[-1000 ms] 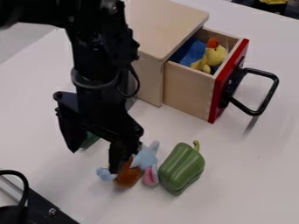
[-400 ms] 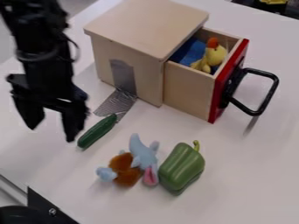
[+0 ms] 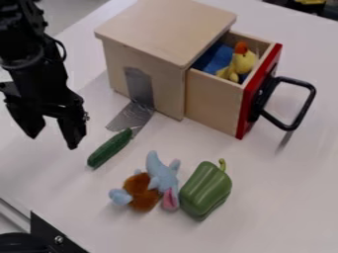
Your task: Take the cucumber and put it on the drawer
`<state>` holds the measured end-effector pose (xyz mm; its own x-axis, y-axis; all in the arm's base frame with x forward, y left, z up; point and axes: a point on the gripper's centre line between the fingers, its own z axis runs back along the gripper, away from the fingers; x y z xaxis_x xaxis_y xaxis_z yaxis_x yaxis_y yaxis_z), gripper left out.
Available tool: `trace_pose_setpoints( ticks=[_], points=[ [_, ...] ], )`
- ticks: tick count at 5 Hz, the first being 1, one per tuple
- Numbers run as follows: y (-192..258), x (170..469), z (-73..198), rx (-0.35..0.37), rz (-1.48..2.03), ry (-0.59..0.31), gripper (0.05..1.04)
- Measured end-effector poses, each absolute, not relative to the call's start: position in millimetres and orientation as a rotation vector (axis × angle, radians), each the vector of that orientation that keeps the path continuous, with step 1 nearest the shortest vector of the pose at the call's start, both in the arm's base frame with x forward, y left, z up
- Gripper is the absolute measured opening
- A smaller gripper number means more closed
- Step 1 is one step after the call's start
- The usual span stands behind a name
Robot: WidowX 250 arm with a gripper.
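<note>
A: Arm (image 3: pixel 29 64) and gripper (image 3: pixel 51 143)?
B: At the left, with upper parts cut off. Fingers well apart, pointing down over the table (image 3: pixel 284 197); nothing gripped. Height above the table: hard to judge.
A: Next in size?
B: Wooden box (image 3: pixel 165 27), top middle. Drawer (image 3: pixel 211 104) pulled out toward the right, with floor mostly hidden behind walls and contents.
A: Lower left corner?
B: Black hardware (image 3: pixel 53 234), cut off; type unclear.
A: Smaller items?
B: Green pepper (image 3: pixel 206 190) on the table, just beside a stuffed toy (image 3: pixel 141 184) of unclear shape. Cucumber (image 3: pixel 109 148) lying on the table between gripper and stuffed toy, upper end at the silver tape (image 3: pixel 132 116). Inside the drawer: yellow duck (image 3: pixel 243 62), lower part partly hidden, beside blue cloth (image 3: pixel 218 58).
</note>
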<state>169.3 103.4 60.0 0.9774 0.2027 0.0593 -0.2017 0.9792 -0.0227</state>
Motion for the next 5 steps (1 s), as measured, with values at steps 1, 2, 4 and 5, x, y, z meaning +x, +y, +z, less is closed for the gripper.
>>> trace_pose_setpoints(
  ticks=[1,2,4,5],
  points=[
    [89.0,186.1,43.5,-0.019,0.132,-0.056,0.999],
    [80.6,202.7,22.8,0.000,0.081,-0.038,0.999],
    [82.2,212.4,-5.2,0.051,0.035,0.019,0.693],
    [75.6,211.0,-5.9,0.085,0.003,0.028,0.406]
  ],
)
